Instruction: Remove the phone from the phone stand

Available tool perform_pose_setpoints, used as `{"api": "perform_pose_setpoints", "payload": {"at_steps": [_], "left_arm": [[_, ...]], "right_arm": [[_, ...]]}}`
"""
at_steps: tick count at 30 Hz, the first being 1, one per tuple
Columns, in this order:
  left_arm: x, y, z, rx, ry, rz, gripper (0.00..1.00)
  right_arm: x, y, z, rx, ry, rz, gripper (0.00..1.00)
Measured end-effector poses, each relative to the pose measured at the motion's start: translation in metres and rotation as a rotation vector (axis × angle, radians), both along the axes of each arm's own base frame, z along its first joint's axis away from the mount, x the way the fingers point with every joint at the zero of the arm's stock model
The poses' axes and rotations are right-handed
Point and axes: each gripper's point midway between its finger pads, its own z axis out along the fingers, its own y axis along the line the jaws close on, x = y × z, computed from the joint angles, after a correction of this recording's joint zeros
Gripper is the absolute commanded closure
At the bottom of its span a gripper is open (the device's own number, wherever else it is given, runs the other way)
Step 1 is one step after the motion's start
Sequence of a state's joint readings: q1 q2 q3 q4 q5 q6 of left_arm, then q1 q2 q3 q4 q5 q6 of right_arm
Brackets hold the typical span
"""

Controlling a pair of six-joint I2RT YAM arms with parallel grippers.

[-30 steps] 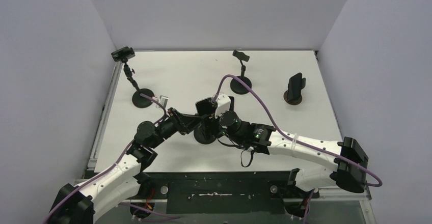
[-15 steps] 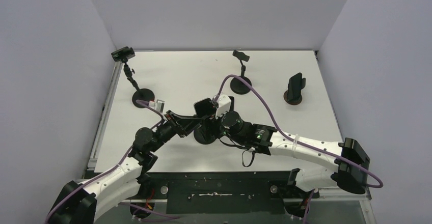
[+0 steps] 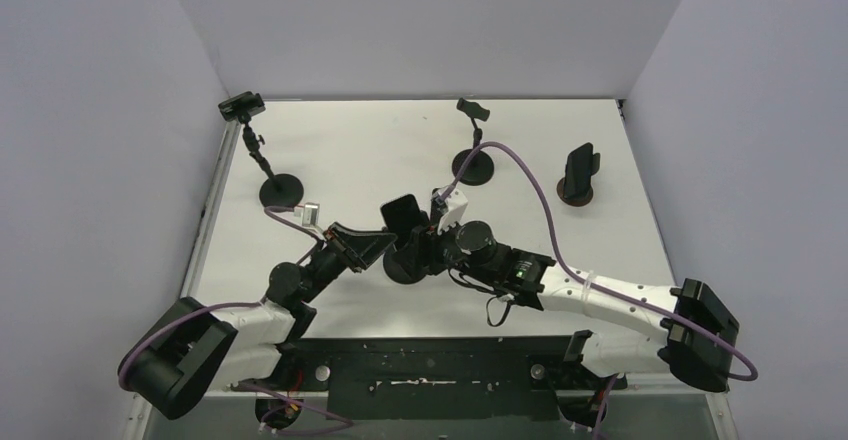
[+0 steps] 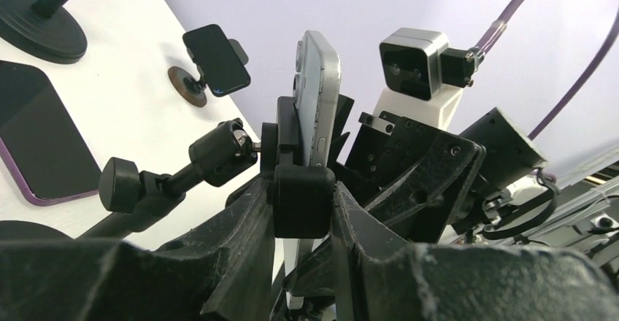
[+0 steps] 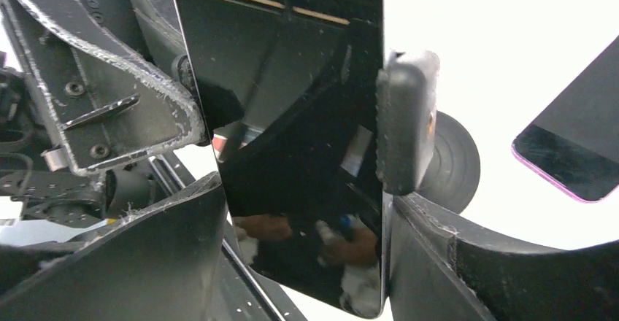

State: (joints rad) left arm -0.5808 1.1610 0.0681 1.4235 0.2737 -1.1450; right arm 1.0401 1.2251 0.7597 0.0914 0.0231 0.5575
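The phone [image 3: 402,212] stands upright in the clamp of a black phone stand [image 3: 404,266] at the table's middle front. In the left wrist view the silver phone [image 4: 320,87] shows edge-on, and my left gripper [image 4: 303,208] is shut on the stand's black clamp block [image 4: 304,198]. My left gripper [image 3: 376,244] is left of the stand. My right gripper [image 3: 426,236] is right of it. In the right wrist view its fingers [image 5: 445,255] close on both side edges of the phone's dark screen [image 5: 292,138], below the clamp pad [image 5: 407,120].
A purple-edged phone [image 5: 577,146] lies flat on the table behind the stand, also in the left wrist view [image 4: 44,138]. Two empty stands [image 3: 279,189] [image 3: 473,165] stand at the back. A stand holding another phone [image 3: 578,172] is at back right.
Both grippers stay at the stand and phone. The left arm's elbow has shifted toward the back. The right arm and its cable have shifted slightly right.
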Motion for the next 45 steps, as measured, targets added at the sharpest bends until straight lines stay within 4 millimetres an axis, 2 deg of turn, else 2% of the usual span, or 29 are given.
{"api": "perform_pose_setpoints", "payload": {"at_steps": [10, 11, 13, 14, 15, 17, 22, 29, 36, 45], "left_arm": [[0.0, 0.003, -0.001, -0.043, 0.033, -0.002, 1.0], [-0.001, 0.003, 0.0, -0.041, 0.028, -0.001, 1.0], [-0.002, 0.004, 0.0, -0.024, 0.02, 0.005, 1.0], [-0.002, 0.005, 0.0, -0.014, 0.015, 0.009, 1.0], [-0.003, 0.006, 0.001, -0.002, 0.012, 0.016, 1.0], [-0.004, 0.008, 0.002, 0.024, 0.004, 0.028, 1.0], [-0.001, 0.012, 0.005, 0.09, -0.009, 0.067, 1.0], [0.007, 0.011, 0.005, 0.153, -0.008, 0.097, 1.0], [0.008, 0.008, 0.005, 0.172, -0.002, 0.096, 1.0], [0.011, 0.008, 0.006, 0.182, 0.008, 0.104, 1.0]], "right_arm": [[-0.007, -0.004, 0.005, 0.108, 0.037, 0.022, 1.0], [-0.007, -0.004, 0.005, 0.108, 0.037, 0.023, 0.93], [-0.009, -0.003, 0.006, 0.097, 0.037, 0.027, 0.66], [-0.01, -0.003, 0.007, 0.087, 0.035, 0.026, 0.49], [-0.01, -0.002, 0.008, 0.076, 0.032, 0.025, 0.39], [-0.012, -0.002, 0.012, 0.039, 0.012, 0.016, 0.27], [-0.007, -0.006, 0.018, -0.077, -0.058, -0.046, 0.06], [0.005, -0.007, 0.006, -0.246, -0.121, -0.084, 0.02], [0.01, -0.007, -0.009, -0.333, -0.14, -0.088, 0.01], [0.017, -0.009, -0.003, -0.368, -0.216, -0.118, 0.0]]}}
